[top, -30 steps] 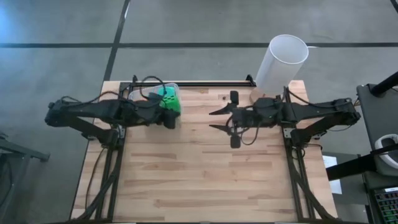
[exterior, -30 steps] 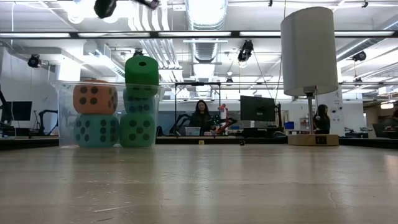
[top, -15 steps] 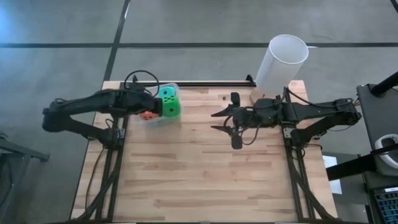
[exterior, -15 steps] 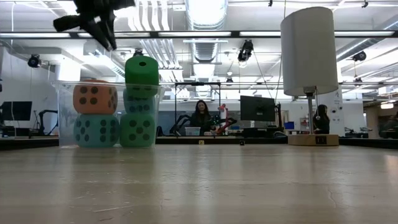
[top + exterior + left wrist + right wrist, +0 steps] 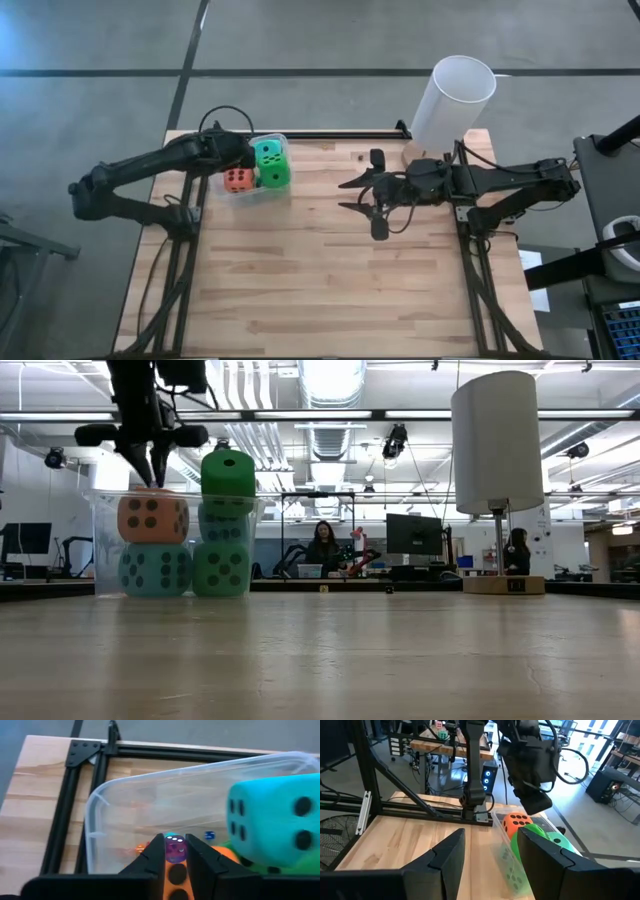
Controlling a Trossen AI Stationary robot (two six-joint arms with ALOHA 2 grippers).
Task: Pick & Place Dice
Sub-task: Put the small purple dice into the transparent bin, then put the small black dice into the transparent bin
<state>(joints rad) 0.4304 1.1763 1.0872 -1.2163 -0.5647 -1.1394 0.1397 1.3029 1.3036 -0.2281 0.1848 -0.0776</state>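
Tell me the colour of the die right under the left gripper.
Orange with black pips; the low view shows it best.

Even, bright overhead light across my table, soft where my cameras look close.

From the low view, ceiling strip lights (image 5: 330, 415) glare white and the tabletop (image 5: 320, 660) in front blurs. From above, my arms cast only faint, soft shadows on the wood. At my left wrist the teal die (image 5: 275, 820) is smeared out of focus. My right wrist view shows bright windows (image 5: 600, 735) washing out.
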